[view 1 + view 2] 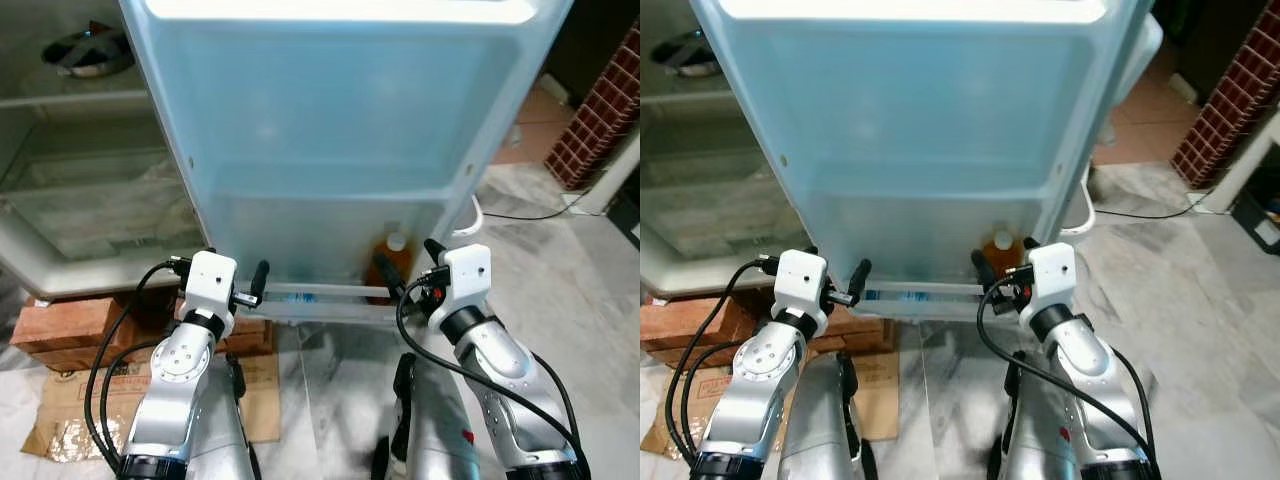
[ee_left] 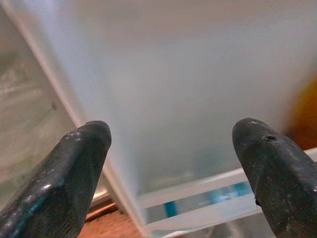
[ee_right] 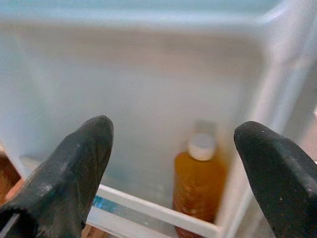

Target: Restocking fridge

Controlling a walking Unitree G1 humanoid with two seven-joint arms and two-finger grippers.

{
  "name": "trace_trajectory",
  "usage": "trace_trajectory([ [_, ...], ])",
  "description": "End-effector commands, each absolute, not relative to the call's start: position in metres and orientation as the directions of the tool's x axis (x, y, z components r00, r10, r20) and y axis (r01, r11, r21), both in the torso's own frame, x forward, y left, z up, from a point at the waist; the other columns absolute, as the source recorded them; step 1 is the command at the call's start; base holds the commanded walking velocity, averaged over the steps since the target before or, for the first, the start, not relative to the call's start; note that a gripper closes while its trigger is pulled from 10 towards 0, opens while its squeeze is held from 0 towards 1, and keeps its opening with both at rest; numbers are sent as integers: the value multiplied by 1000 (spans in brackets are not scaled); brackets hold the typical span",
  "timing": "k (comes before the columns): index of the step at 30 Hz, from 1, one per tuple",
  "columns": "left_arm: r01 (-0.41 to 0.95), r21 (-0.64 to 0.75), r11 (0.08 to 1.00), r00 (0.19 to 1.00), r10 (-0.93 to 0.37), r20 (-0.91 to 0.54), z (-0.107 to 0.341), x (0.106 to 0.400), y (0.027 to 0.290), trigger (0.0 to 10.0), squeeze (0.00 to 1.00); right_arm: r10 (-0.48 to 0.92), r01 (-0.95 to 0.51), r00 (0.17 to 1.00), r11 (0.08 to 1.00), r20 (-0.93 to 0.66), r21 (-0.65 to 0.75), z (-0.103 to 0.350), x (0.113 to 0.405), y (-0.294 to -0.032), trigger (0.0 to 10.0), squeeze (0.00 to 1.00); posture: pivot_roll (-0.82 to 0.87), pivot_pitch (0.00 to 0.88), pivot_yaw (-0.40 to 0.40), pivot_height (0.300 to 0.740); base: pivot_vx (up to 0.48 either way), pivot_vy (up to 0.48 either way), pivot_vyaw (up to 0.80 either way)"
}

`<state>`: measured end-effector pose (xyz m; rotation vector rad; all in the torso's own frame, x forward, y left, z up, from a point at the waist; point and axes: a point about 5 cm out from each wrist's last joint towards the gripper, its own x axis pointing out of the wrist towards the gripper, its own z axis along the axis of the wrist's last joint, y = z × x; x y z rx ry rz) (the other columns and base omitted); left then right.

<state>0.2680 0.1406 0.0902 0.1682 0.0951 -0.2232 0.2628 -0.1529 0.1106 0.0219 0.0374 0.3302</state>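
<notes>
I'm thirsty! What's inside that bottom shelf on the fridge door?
One bottle of amber drink with a white cap stands at the shelf's right end. The rail hides its base and the shelf floor.

You have the fridge door shelf [image 1: 330,295] at twelve o'clock; one amber bottle [image 3: 198,183] with a white cap stands upright at its right end.

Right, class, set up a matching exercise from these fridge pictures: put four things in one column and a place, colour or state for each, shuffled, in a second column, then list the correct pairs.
Things:
1. amber bottle with a white cap
2. left gripper
3. red brick blocks
4. dark bowl

Descriptions:
A. under the fridge body
B. on an upper fridge shelf
C. open, before the door shelf rail
D. standing in the door shelf

Pairs: 1-D, 2-C, 3-A, 4-B
</notes>
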Motion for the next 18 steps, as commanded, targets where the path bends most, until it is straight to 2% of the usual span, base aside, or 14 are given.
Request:
trace_trajectory([
  [1, 228, 167, 959, 971, -210, -115, 91, 267, 141, 10000, 0, 303, -302, 952, 953, -44, 35, 108, 264, -156, 10000, 0, -35, 0, 4, 493, -416, 0, 0],
  [10, 246, 170, 954, 967, -229, -110, 91, 268, 139, 10000, 0, 297, -295, 954, 954, -33, 59, 108, 262, -157, 10000, 0, -33, 0, 0, 493, -409, 0, 0],
  [14, 273, 177, 945, 961, -258, -105, 96, 272, 140, 10000, 0, 321, -321, 947, 943, 13, 87, 115, 266, -153, 10000, 0, -18, 0, -4, 493, 0, 0, 0],
  [18, 305, 203, 931, 952, -293, -85, 106, 270, 145, 10000, 0, 320, -322, 947, 943, 38, 81, 122, 272, -150, 10000, 0, 10, 0, -5, 518, 0, 0, 0],
])
